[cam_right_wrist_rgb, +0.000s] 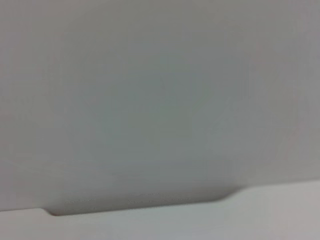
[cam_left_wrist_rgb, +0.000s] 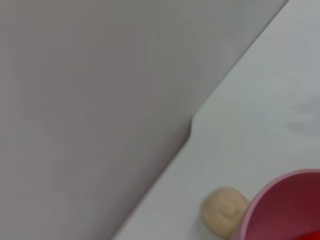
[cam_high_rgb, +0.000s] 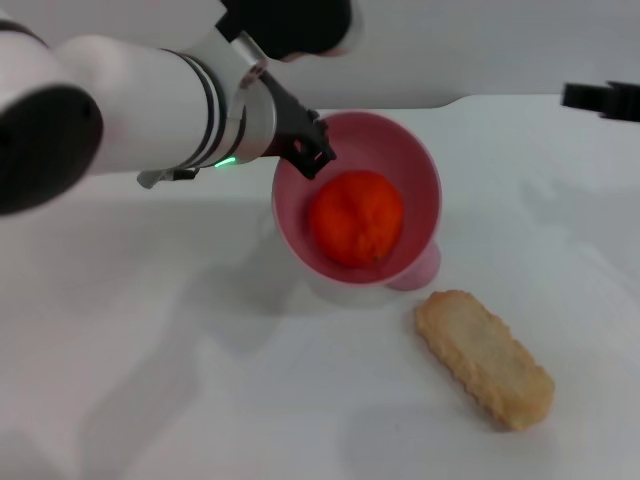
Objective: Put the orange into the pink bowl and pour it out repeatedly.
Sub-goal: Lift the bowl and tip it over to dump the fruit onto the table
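Orange: you have the orange (cam_high_rgb: pixel 356 217) lying inside the pink bowl, at centre frame in the head view, resting against the bowl's lower inner wall; only a red sliver of it shows at the lower right corner of your left wrist view.
Pink bowl: the pink bowl (cam_high_rgb: pixel 420 175) is tipped so its mouth faces the head camera, lifted off the table by its upper left rim.
Left claw: your left claw (cam_high_rgb: pixel 310 150) comes in from the upper left of the frame and is clamped on the bowl's rim, one dark finger inside the bowl.
Right claw: your right claw (cam_high_rgb: pixel 600 98) sits at the upper right edge, well apart from the bowl; you cannot tell how far open it is.
Bread: a long tan biscuit-like piece (cam_high_rgb: pixel 484 357) lies on the table (cam_high_rgb: pixel 150 380), lower right of the bowl.
Bun: a beige round bun (cam_left_wrist_rgb: pixel 223 209) shows just beside the bowl in your left wrist view.
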Robot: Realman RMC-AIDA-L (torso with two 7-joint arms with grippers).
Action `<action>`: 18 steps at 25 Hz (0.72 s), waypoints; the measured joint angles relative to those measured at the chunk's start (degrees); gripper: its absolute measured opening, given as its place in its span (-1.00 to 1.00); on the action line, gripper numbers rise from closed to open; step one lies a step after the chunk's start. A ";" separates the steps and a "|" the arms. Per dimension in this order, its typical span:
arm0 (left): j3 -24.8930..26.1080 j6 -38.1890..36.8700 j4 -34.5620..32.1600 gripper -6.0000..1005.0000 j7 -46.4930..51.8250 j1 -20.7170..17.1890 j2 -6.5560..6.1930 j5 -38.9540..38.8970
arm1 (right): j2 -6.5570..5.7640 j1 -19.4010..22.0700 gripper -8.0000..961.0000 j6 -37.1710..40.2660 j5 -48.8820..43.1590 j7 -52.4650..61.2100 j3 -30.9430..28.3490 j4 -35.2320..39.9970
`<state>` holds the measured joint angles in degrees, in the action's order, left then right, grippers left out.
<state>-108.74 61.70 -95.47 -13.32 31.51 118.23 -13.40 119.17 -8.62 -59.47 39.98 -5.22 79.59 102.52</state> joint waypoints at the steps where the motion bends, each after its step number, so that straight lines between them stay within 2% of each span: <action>1: -1.05 -0.48 -0.73 -0.90 -0.07 -0.27 0.01 1.73 | 0.01 0.51 -0.06 0.00 0.01 -0.10 -0.50 -0.51; 6: -5.74 -5.22 -2.17 -0.90 -0.12 -1.97 0.09 8.75 | -0.01 1.29 -0.06 0.00 0.64 -0.90 -1.37 -3.27; 9: -10.65 -12.87 -1.77 -0.90 -0.20 -4.73 0.09 14.13 | -0.05 1.42 -0.06 -0.08 0.83 -1.11 -1.40 -3.99; 11: -11.79 -14.48 -1.50 -0.90 -0.24 -5.32 0.06 15.24 | -0.10 1.44 -0.06 -0.28 0.83 -1.11 -1.54 -4.13; 12: -15.48 -19.50 -0.62 -0.90 -0.32 -7.36 -0.01 20.42 | -0.13 1.45 -0.06 -0.42 0.83 -1.16 -1.77 -4.16; 15: -17.89 -24.89 0.01 -0.90 0.21 -10.38 0.21 26.92 | -0.18 1.41 -0.06 -0.61 0.83 -1.41 -2.20 -4.21; 16: -18.15 -28.89 -0.10 -0.90 1.18 -12.28 0.23 29.45 | -0.25 1.22 -0.06 -0.67 0.83 -1.46 -2.29 -4.28; 18: -18.17 -31.80 -0.25 -0.90 1.72 -13.54 0.18 30.61 | -0.28 1.04 -0.06 -0.71 0.83 -1.47 -2.31 -4.34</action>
<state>-126.90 29.90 -95.71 -11.61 17.96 118.41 17.20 118.89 -7.58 -60.18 40.81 -6.69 77.28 98.18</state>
